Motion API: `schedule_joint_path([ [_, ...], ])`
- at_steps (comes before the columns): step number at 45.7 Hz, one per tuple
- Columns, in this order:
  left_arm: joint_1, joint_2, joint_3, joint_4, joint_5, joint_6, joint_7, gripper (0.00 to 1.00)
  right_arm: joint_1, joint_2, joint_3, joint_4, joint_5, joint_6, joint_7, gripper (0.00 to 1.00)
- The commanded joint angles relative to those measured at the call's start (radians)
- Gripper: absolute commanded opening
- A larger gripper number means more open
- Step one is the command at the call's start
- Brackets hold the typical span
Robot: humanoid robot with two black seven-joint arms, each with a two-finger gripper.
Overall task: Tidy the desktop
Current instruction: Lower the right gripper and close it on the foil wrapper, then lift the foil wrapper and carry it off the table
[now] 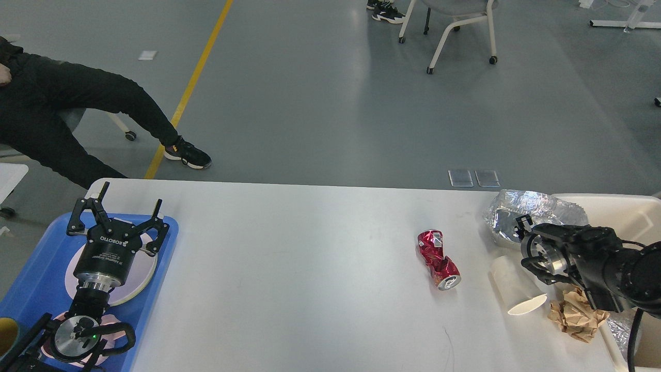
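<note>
Head view: desk [320, 268] fills the lower frame, white, mostly bare in the middle. Left pincer [116, 212] hangs over the blue tray [36, 274] at the desk's left end, fingers spread, holding nothing. Right pincer [521, 227] is end-on and dark (can't tell its state), just above a paper cup [514, 292] lying on its side. Crushed red can [438, 258] lies apart, left of the cup. Foil [521, 209] and a brown paper wad [576, 315] sit near the beige bin [635, 212].
</note>
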Motion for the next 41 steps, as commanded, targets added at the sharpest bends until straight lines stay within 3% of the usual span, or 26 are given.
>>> schedule_joint_path([
  [1, -0.001, 0.000, 0.000, 0.000, 0.000, 0.000, 0.000, 0.96, -0.004, 0.005, -0.001, 0.001, -0.002, 0.006, 0.002, 0.46],
  [7, -0.001, 0.000, 0.000, 0.000, 0.000, 0.000, 0.000, 0.96, -0.004, 0.007, -0.001, 0.005, -0.002, 0.011, 0.002, 0.33],
  [15, 0.000, 0.000, 0.000, 0.000, 0.000, 0.000, 0.000, 0.96, -0.004, 0.007, 0.002, 0.012, -0.002, 0.015, 0.000, 0.05],
  [20, 0.000, 0.000, 0.000, 0.000, 0.000, 0.000, 0.000, 0.96, -0.002, 0.007, 0.002, 0.012, -0.002, 0.015, -0.003, 0.00],
  [36, -0.001, 0.000, 0.000, 0.000, 0.000, 0.000, 0.000, 0.96, 0.042, 0.002, 0.002, 0.032, -0.002, 0.051, -0.008, 0.00],
  [41, -0.001, 0.000, 0.000, 0.000, 0.000, 0.000, 0.000, 0.96, 0.108, -0.042, -0.001, 0.109, -0.003, 0.052, -0.014, 0.00],
])
